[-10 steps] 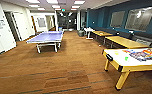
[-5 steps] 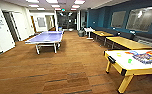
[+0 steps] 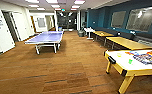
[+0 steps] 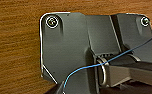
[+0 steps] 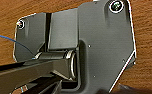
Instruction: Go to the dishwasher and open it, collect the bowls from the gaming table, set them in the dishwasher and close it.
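Since the earlier frame the camera has barely moved, the gaming table staying about as near. Both bowls sit on its white top beside the game boxes, awaiting collection. Either hand's opening cannot be told.

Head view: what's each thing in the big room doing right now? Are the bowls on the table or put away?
Gaming table: standing on the wooden floor, its white top bearing bowls and game boxes.
Yellow-green bowl: resting on the gaming table.
Bright green bowl: resting on the gaming table, apart from the other bowl.
Board-game boxes: lying flat on the gaming table.
Table-tennis table: unfolded, nothing visible on it.
Ceiling lights: on.
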